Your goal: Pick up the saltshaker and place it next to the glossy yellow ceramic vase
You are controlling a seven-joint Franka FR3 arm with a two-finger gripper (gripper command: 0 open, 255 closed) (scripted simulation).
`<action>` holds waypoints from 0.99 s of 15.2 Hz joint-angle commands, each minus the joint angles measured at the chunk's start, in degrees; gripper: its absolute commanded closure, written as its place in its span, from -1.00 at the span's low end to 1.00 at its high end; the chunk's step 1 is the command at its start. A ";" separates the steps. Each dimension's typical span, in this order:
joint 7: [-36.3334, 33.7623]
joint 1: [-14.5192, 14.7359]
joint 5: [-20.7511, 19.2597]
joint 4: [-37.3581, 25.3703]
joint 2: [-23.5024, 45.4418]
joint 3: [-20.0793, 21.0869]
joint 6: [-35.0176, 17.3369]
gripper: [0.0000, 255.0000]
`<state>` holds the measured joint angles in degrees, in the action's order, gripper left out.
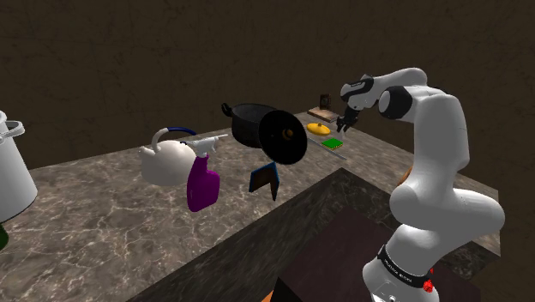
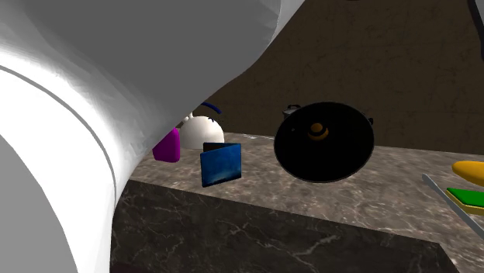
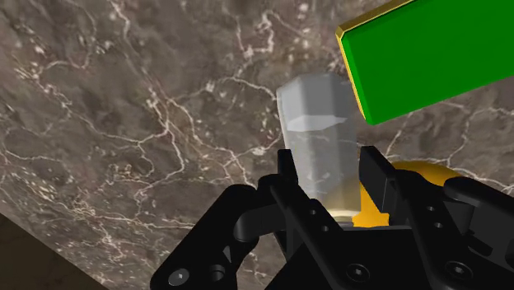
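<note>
A clear grey saltshaker (image 3: 317, 115) stands upright between my black fingers, and my gripper (image 3: 329, 169) is around its upper part. Just behind the fingers lies the glossy yellow vase (image 3: 416, 177), low and rounded. In the shoulder view the gripper (image 1: 350, 116) hangs a little above the far end of the marble counter (image 1: 111, 223), close to the yellow vase (image 1: 318, 129). The vase's edge (image 2: 469, 169) also shows at the second exterior view's right.
A green sponge with a yellow side (image 3: 436, 53) lies close by the vase. Further along the counter are a black pot (image 1: 251, 123), its round lid (image 1: 285, 135) standing on edge, a blue card (image 1: 264, 178), a white kettle (image 1: 167, 159) and a purple spray bottle (image 1: 203, 184).
</note>
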<state>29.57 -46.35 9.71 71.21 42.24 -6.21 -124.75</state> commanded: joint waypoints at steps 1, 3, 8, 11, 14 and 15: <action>0.01 0.02 0.02 0.17 0.03 0.01 -0.24 1.00; 0.01 0.02 0.02 0.17 0.03 0.01 -0.24 1.00; 0.01 0.02 0.02 0.17 0.03 0.01 -0.24 -1.00; 0.01 0.02 0.02 0.17 0.04 0.01 -0.24 -1.00; -0.09 0.04 -0.22 0.55 -2.44 -0.20 1.85 -1.00; -0.14 0.04 -0.34 0.58 -3.59 -0.30 2.98 -1.00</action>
<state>29.49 -46.25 9.50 72.11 39.72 -6.40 -123.19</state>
